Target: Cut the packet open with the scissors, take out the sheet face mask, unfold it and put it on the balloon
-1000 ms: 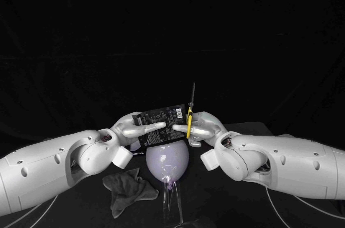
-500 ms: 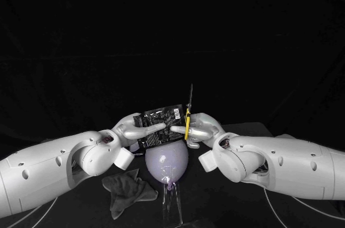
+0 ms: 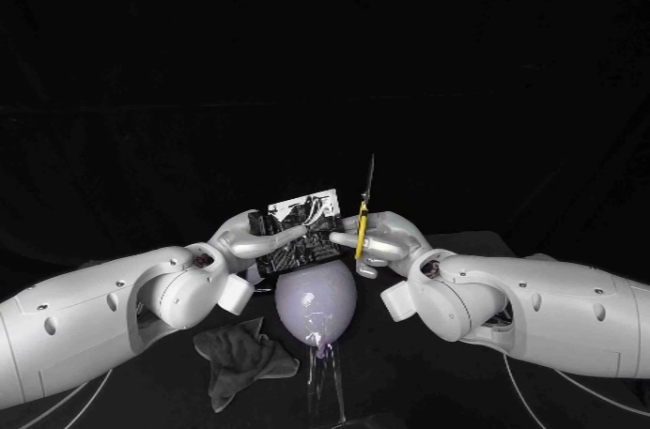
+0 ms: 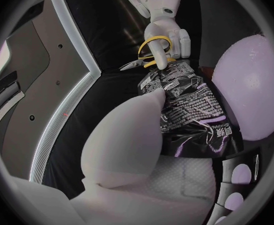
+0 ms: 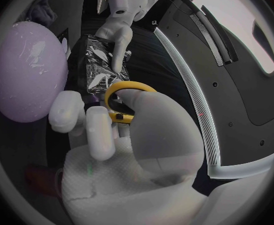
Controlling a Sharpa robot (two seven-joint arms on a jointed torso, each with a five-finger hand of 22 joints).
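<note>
Nearest you, a dark cloth (image 3: pixel 244 354) lies crumpled on the black tabletop (image 3: pixel 407 382), on the left arm's side and just beside the balloon's foot.

Next out: the pale lilac balloon (image 3: pixel 316 302) stands upright at centre, between the two forearms, narrow end down.

Just above the balloon's top, both hands meet.

Left hand (image 3: pixel 255 239): closed on the packet (image 3: pixel 301 234). You can see the thumb laid across the printed front and the other fingers behind it. The packet is black and glossy with white print, creased and standing roughly on edge. Its lower edge sits close over the balloon; you cannot tell whether they touch.

Right hand (image 3: pixel 389 241): holding the scissors (image 3: pixel 363 213). The right wrist view shows a finger through the yellow handle loop and the other fingers curled below it. The yellow handles sit just clear of the packet's edge on the right hand's side.

Farthest out: the dark blades point up and away from you, past the packet's top corner. In the head view they read as one thin line, so they look together. You cannot tell whether the blades touch the packet.
</note>
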